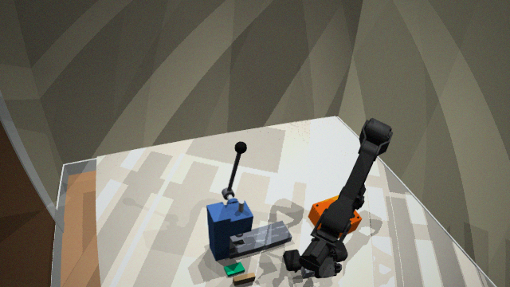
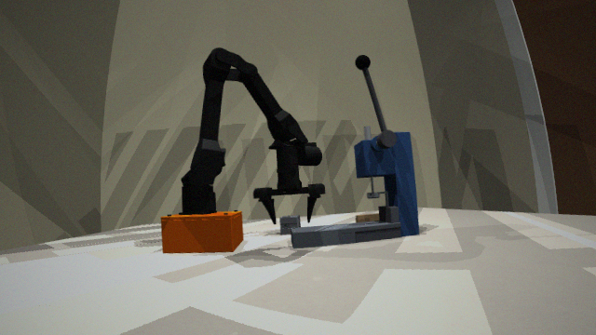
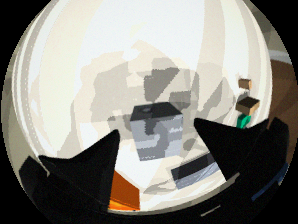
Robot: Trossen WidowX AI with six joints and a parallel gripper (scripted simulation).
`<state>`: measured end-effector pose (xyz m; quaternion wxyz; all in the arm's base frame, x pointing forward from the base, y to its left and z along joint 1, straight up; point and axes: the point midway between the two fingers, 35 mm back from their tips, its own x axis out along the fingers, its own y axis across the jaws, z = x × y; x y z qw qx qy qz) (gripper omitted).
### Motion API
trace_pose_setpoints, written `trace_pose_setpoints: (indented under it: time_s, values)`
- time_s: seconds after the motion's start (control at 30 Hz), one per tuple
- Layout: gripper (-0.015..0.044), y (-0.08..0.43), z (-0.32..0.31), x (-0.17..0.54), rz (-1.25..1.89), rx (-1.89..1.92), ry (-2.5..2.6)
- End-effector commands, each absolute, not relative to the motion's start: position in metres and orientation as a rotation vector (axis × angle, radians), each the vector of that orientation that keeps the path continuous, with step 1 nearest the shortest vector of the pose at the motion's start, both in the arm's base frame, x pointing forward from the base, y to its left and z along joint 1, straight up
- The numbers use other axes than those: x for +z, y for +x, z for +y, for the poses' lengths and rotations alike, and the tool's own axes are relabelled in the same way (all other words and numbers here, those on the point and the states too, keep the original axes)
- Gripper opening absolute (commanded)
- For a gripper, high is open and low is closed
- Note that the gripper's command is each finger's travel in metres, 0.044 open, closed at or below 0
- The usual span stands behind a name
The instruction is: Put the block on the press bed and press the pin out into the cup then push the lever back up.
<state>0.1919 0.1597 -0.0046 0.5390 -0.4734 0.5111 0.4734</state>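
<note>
The grey block (image 2: 290, 226) (image 3: 159, 139) stands on the table, well off the press bed (image 1: 264, 237) (image 2: 345, 235) (image 3: 195, 171). A dark mark shows on its darker top face in the wrist view; I cannot tell if it is the pin. My gripper (image 2: 291, 222) points down, open and empty. In the exterior view its fingertips appear on either side of the block, near its top; the depth is unclear. The blue press (image 1: 219, 235) (image 2: 406, 186) has its lever (image 1: 234, 171) (image 2: 373, 99) raised. The punch (image 2: 372, 191) hangs above the bed's far end. I cannot make out the cup.
A green slab (image 1: 234, 269) (image 3: 243, 121) and a tan block (image 1: 244, 278) (image 2: 367, 218) (image 3: 247, 105) lie beside the press. Another small brown block (image 3: 244, 83) shows in the wrist view. The orange arm base (image 1: 319, 211) (image 2: 200, 234) (image 3: 125, 192) stands on the other side of the bed.
</note>
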Motion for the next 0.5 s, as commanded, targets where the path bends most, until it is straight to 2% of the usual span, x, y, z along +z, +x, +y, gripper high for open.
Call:
trace_pose_setpoints:
  time_s: [0.0, 0.07, 0.37, 0.47]
  values:
    - [0.0440, 0.1895, 0.1567, -0.0137, 1.232, 1.123, -1.129]
    - [0.0440, 0.1894, 0.1567, -0.0147, 1.232, 1.123, -1.129]
    - [0.0204, 0.1894, 0.1567, -0.0147, 1.232, 1.123, -1.129]
    - [0.0184, 0.1894, 0.1567, -0.0147, 1.232, 1.123, -1.129]
